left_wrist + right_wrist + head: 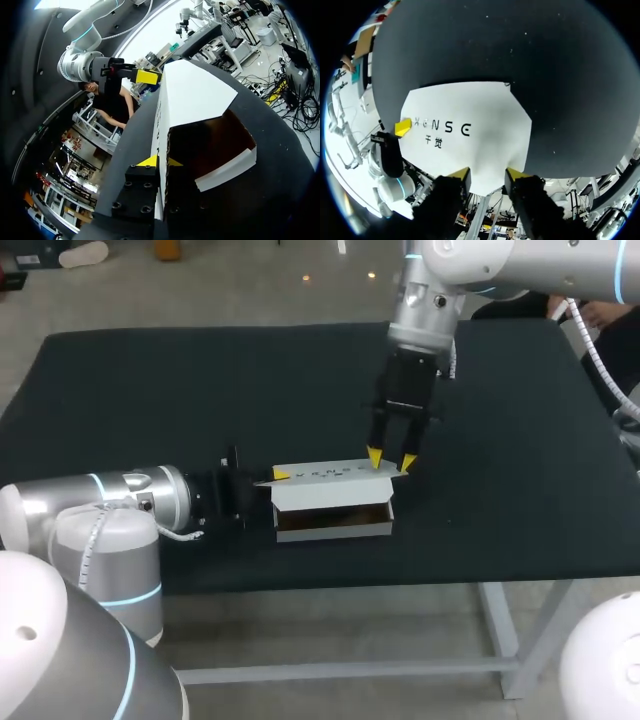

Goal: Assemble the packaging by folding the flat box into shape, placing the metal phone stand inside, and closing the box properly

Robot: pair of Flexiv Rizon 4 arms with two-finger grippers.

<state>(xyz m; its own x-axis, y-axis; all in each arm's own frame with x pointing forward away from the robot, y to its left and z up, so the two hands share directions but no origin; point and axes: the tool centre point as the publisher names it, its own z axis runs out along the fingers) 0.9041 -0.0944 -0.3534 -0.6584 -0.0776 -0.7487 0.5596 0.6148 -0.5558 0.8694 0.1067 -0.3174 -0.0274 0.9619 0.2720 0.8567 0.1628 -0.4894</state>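
A white box [335, 526] sits on the black table in the head view. Its brown inside is open to the front and its printed lid [325, 472] lies almost flat over the top. No phone stand shows in any view. My left gripper [272, 478] lies low at the box's left end. In the left wrist view it [160, 161] is shut on the left end of the lid. My right gripper [391, 460] comes down from above at the lid's right end. In its own view the gripper [488, 174] is open, with the edge of the lid [470, 120] between its fingers.
The black tabletop [150, 400] stretches bare to the left, right and behind the box. Its front edge runs a short way in front of the box. My left arm's wrist is held above the table left of the box.
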